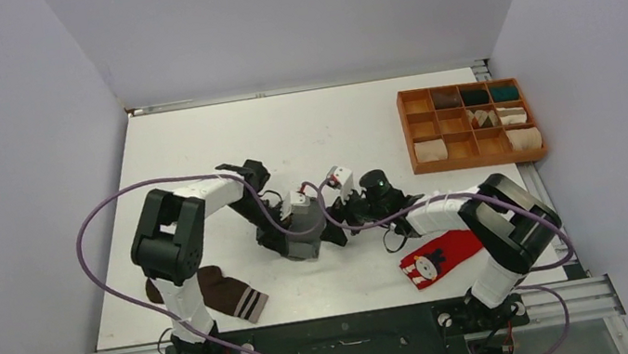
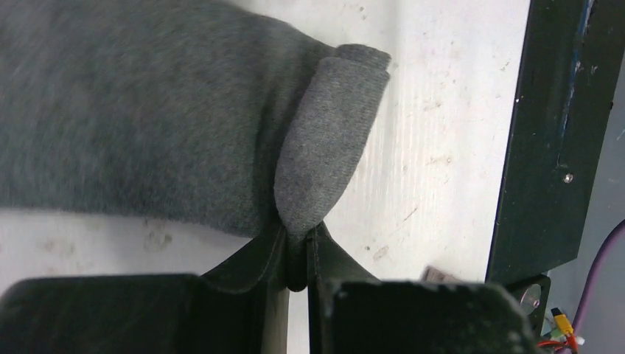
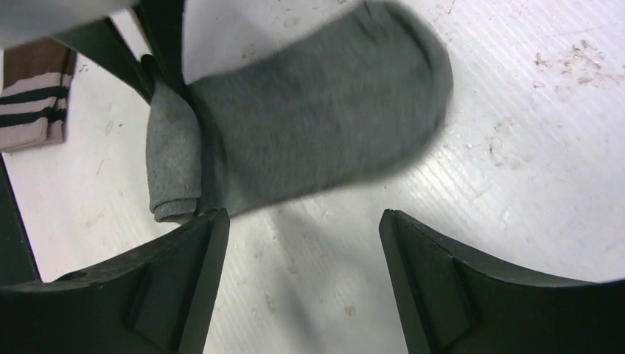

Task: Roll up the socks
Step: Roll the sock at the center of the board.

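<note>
The grey sock (image 1: pixel 309 247) lies mid-table between the two arms. In the left wrist view my left gripper (image 2: pixel 298 251) is shut on the sock's folded end (image 2: pixel 329 133), and the rest of the grey sock (image 2: pixel 147 110) spreads up and left. My right gripper (image 3: pixel 302 221) hangs open just beside the grey sock (image 3: pixel 317 103), with bare table between its fingers. The dark brown sock (image 1: pixel 229 293) with a striped cuff lies near the left arm's base. The red sock (image 1: pixel 440 257) with a white figure lies partly under the right arm.
A wooden compartment tray (image 1: pixel 421 131) with rolled bundles stands at the back right. A black rail (image 2: pixel 545 133) runs along the table edge beside the left gripper. The brown sock's striped cuff (image 3: pixel 33 103) shows at the left of the right wrist view.
</note>
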Available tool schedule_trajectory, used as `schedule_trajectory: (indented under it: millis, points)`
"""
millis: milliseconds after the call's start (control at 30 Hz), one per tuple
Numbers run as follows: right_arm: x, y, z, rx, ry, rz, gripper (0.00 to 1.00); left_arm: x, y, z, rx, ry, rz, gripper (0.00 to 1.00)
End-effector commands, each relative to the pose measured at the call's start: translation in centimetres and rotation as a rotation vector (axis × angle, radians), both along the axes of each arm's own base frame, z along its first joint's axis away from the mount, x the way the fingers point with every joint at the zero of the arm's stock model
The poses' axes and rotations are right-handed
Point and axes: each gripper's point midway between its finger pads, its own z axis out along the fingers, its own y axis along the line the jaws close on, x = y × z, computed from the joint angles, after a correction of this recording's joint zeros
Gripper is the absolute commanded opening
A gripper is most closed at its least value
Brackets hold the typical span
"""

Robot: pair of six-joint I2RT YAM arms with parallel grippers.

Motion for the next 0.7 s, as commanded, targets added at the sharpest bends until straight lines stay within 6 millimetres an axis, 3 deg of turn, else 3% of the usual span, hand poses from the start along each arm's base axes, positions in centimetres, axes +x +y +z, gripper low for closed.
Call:
schedule_trajectory:
  millis: [0,100,167,333,500,667]
  points:
    - [1.6,0.5,-0.6,-0.057,0.068,-0.029,0.75,1.1,0.6,0.3,0.021,-0.104,0.067,0.00]
    - [1.2,0.8,1.0,0.023,-0.010,-0.022,0.76,1.0,0.5,0.5,0.020,-0.120,0.077,0.00]
    - [-0.1,0.7,2.4,0.066,-0.137,0.018,0.76,0.8,0.2,0.7,0.014,-0.077,0.087,0.00]
    - [-5.1,2.1,4.9,0.036,-0.579,0.260,0.82,0.8,-0.4,0.5,0.023,0.010,0.111,0.00]
    - [-5.7,4.2,4.3,-0.013,-0.671,0.345,0.82,0.8,-0.8,0.6,0.043,0.085,0.135,0.00]
    - [-4.7,6.8,2.8,-0.035,-0.667,0.395,0.68,0.5,-0.8,0.3,0.059,0.133,0.137,0.00]
